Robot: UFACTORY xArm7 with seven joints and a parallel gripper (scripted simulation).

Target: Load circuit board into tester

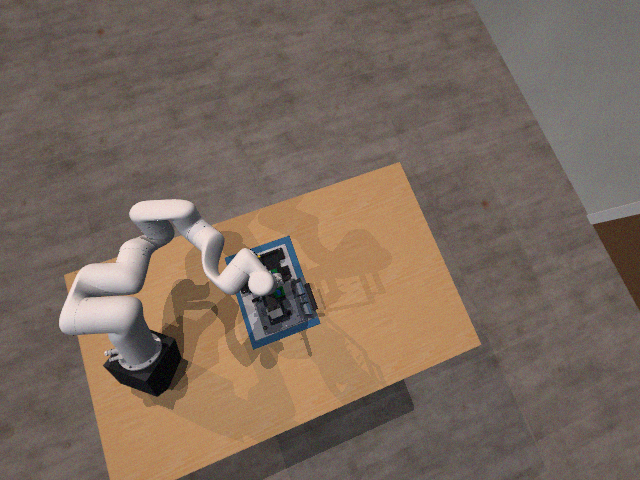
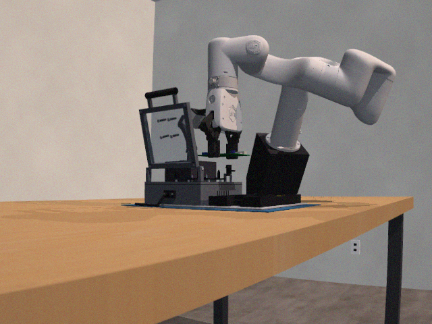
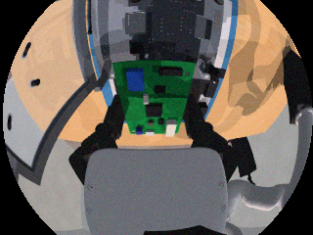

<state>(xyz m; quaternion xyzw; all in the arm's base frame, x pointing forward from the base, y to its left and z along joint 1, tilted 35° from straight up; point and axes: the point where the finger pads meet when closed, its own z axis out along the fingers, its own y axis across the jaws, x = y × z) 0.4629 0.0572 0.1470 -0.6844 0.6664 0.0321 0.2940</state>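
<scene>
My gripper (image 2: 223,152) (image 3: 154,102) is shut on the green circuit board (image 2: 242,154) (image 3: 153,101) (image 1: 278,291), gripping its two long edges. The board hangs level and face up, well above the grey tester (image 2: 181,193) (image 1: 278,324) (image 3: 163,23). In the wrist view the board's white connector end is nearest the camera and a blue part sits at its far left. The tester's lid (image 2: 167,136) (image 1: 309,298) stands open and nearly upright, with its black handle (image 2: 161,92) on top. The black tray (image 2: 256,200) (image 1: 272,256) lies beside the tester, toward the arm's base.
Tester and tray stand on a blue mat (image 1: 292,248) (image 2: 244,208) near the middle of the wooden table (image 1: 392,248) (image 2: 209,251). The arm's black base (image 1: 149,369) (image 2: 277,167) stands near the table's edge. The open lid is close to the gripper's side.
</scene>
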